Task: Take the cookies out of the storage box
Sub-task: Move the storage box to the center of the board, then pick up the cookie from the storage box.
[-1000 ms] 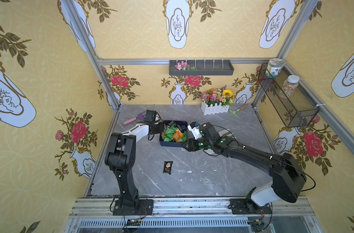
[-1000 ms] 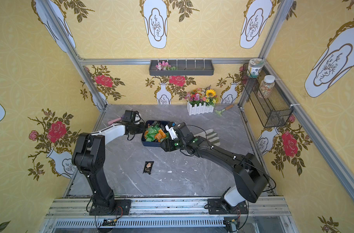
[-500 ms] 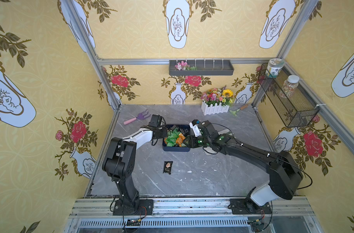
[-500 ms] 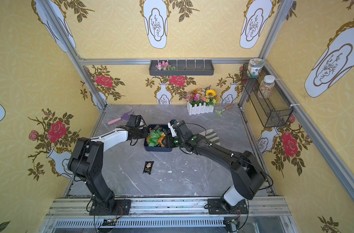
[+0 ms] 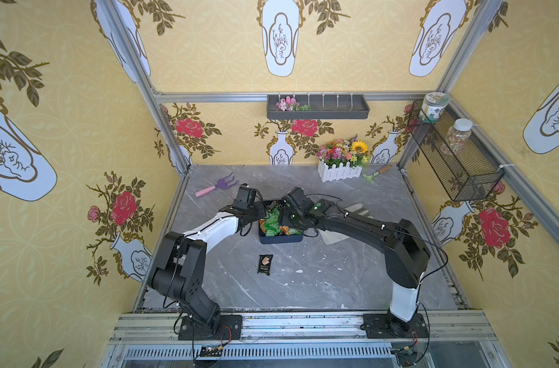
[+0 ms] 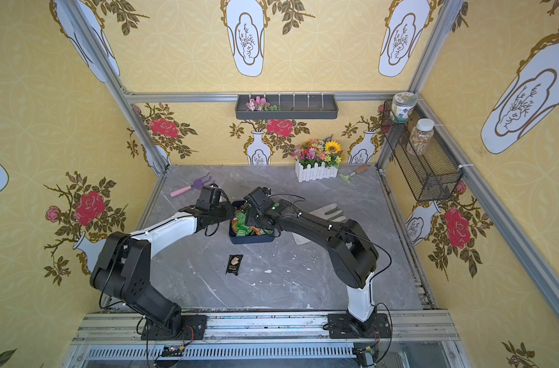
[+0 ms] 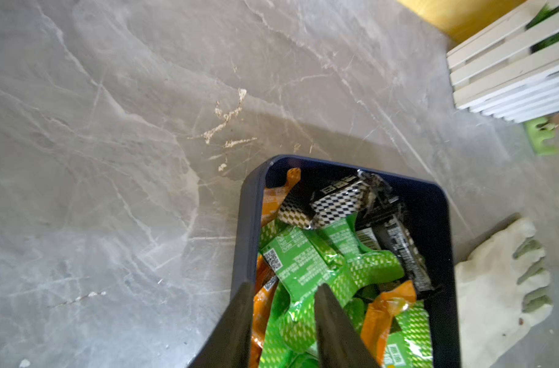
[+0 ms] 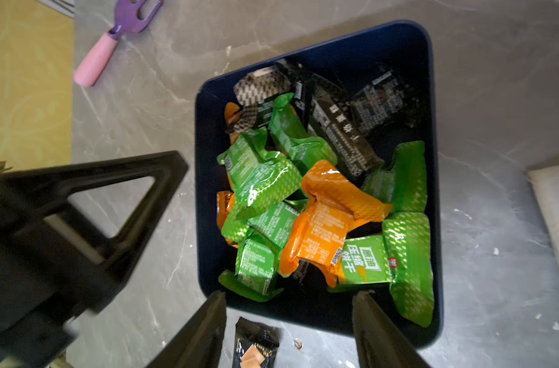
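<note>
A loose black packet (image 5: 265, 264) lies on the grey table (image 5: 303, 280), in front of the storage box (image 5: 279, 239) and apart from it. The box sits mid-table, filled with green, orange and black cookies (image 5: 272, 223). The left gripper (image 7: 284, 285) hangs at one wall of the box, its fingers partly apart above green packets and clamping nothing. The right gripper (image 8: 287, 296) is spread wide and empty over the rim facing the loose packet. Only the wrist views show the fingertips. A white glove (image 7: 495, 286) lies just beside the box. Farther back are a purple rake (image 5: 216, 188) and a flower planter (image 5: 338, 172).
</note>
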Action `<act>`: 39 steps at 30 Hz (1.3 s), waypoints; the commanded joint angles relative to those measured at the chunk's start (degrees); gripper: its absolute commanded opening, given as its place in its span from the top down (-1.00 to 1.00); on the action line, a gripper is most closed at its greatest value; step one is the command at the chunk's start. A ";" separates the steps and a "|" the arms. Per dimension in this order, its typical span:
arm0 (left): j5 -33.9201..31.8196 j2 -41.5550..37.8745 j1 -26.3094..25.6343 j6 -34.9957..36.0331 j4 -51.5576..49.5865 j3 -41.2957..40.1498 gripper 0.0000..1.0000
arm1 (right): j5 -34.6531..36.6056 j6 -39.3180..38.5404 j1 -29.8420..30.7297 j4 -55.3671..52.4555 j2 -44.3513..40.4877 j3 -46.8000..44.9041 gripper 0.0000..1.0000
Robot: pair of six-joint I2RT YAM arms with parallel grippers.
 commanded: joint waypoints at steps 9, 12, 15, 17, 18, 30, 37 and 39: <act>-9.38 -20.17 0.20 -6.95 7.75 -9.45 -0.15 | 0.74 7.57 -0.86 -0.78 6.06 2.59 -0.39; -12.75 -26.43 0.26 -8.72 9.79 -14.45 -0.44 | 0.31 9.50 -0.95 0.37 7.97 2.90 -0.39; -15.79 -32.47 0.40 -9.37 12.52 -19.65 -0.75 | -0.32 10.66 -1.04 1.54 9.65 3.38 -0.39; -17.21 -35.36 0.44 -8.95 14.17 -22.38 -1.00 | -0.67 10.95 -1.19 2.45 10.67 3.50 -0.37; -17.62 -36.42 0.43 -8.62 14.17 -23.15 -1.00 | -0.78 11.08 -1.13 2.91 11.08 3.60 -0.35; -18.85 -33.46 0.78 -10.84 0.78 -18.62 -1.00 | 0.25 9.71 -1.41 5.85 12.18 2.89 0.05; -18.32 -32.51 0.86 -11.73 1.60 -18.53 -1.00 | 0.53 8.52 -1.07 5.95 9.54 1.81 0.26; -18.36 -32.60 0.87 -12.06 2.26 -18.96 -1.00 | 0.87 7.65 -0.91 5.98 8.47 1.41 0.30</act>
